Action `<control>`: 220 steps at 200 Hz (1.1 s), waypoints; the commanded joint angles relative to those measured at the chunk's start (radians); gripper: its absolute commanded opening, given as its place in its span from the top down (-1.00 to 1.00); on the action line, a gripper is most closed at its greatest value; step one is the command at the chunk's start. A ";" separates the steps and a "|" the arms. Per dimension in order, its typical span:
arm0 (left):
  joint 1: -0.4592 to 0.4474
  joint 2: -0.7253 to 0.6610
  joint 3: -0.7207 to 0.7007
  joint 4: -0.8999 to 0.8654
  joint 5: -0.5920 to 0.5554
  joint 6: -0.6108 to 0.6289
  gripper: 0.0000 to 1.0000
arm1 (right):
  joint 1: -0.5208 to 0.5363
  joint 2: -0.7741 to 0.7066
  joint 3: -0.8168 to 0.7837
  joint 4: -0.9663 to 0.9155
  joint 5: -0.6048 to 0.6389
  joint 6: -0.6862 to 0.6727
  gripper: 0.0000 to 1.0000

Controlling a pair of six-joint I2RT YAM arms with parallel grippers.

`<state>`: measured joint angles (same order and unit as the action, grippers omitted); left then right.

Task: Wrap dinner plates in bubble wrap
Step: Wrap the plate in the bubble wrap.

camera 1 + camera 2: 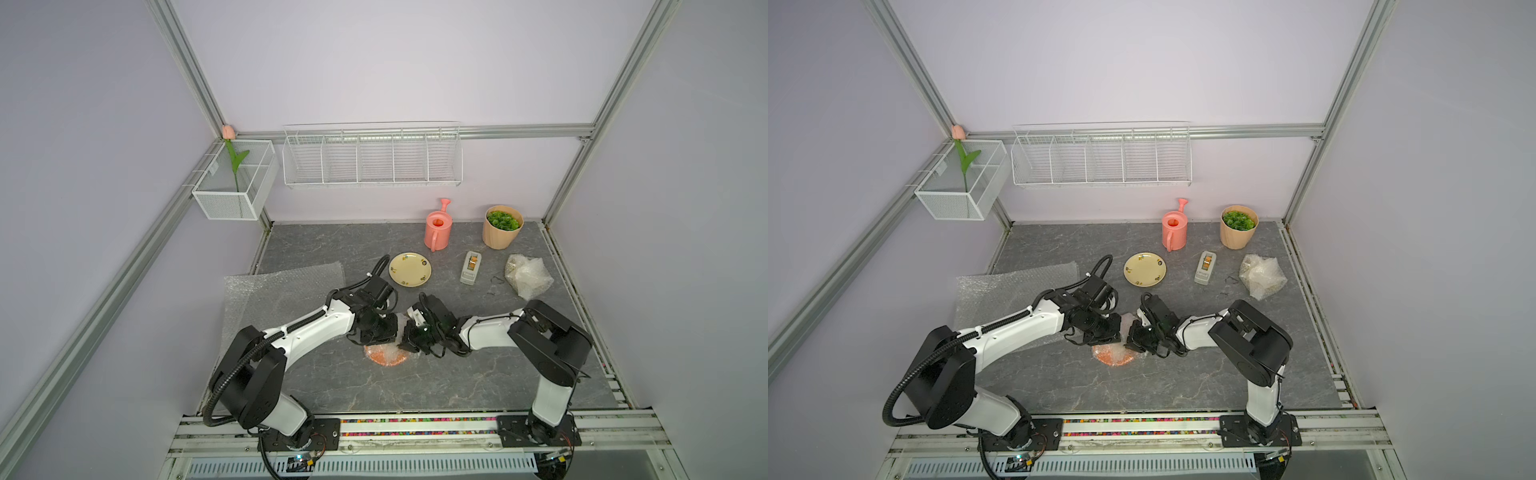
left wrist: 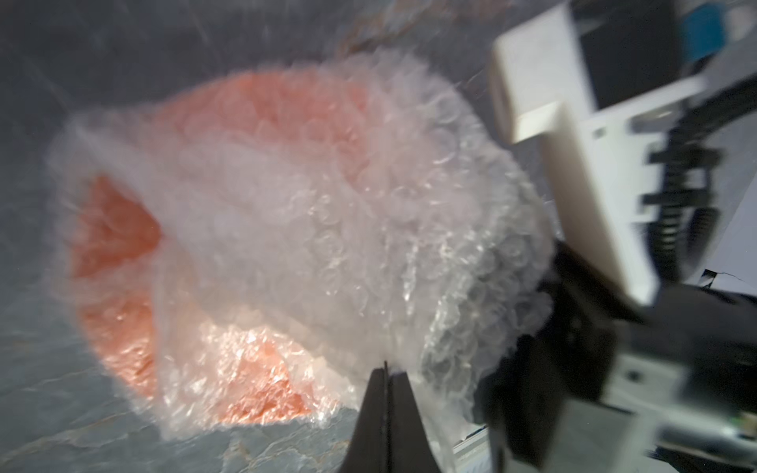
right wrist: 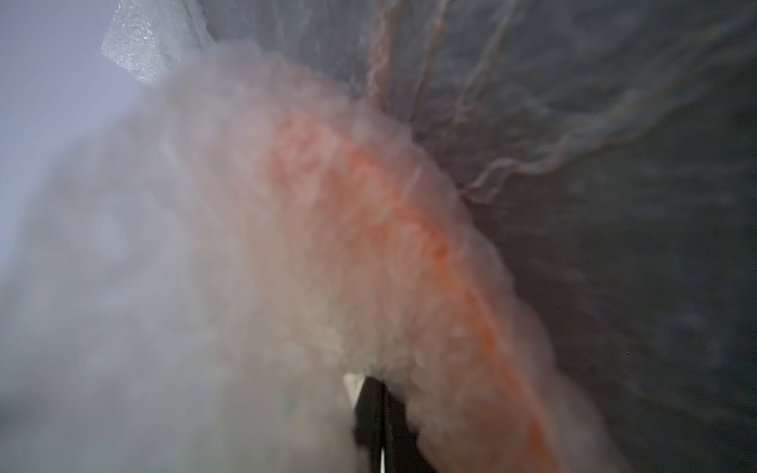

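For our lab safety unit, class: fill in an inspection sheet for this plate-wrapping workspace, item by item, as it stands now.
Surface: grey marbled tabletop.
Job's things: orange plate partly covered by bubble wrap; cream plate bare; spare sheet flat; wrapped bundle on the right.
Clutter: tape dispenser, pink watering can, potted plant.
Tools: left tool and right tool both shut on bubble wrap.
Cables: black conduit along left arm; loop beside cream plate.
Surroundings: wire rack, mesh basket holding tulip, lilac walls.
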<state>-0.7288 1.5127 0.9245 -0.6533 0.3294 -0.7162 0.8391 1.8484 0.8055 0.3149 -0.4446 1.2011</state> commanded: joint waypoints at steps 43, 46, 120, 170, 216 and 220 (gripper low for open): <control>-0.017 0.049 -0.211 0.143 0.051 -0.064 1.00 | -0.020 0.034 -0.046 -0.139 0.131 0.014 0.86; -0.017 0.055 -0.218 0.145 0.049 -0.062 1.00 | -0.020 0.031 -0.047 -0.141 0.132 0.014 0.86; -0.017 0.127 -0.230 0.118 -0.005 -0.018 1.00 | -0.032 -0.281 0.045 -0.513 0.292 -0.139 0.73; -0.017 0.132 -0.227 0.129 0.000 -0.022 1.00 | -0.026 -0.243 0.215 -0.648 0.214 -0.265 -0.03; -0.017 0.132 -0.225 0.132 -0.002 -0.029 1.00 | -0.034 -0.118 0.319 -0.697 0.241 -0.323 -0.10; -0.017 0.133 -0.224 0.132 -0.003 -0.029 1.00 | -0.034 -0.111 0.323 -0.696 0.239 -0.325 -0.08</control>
<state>-0.7307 1.5684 0.7609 -0.4129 0.3912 -0.7471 0.8074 1.6794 1.0821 -0.3126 -0.2211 0.9279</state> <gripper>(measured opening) 0.047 0.557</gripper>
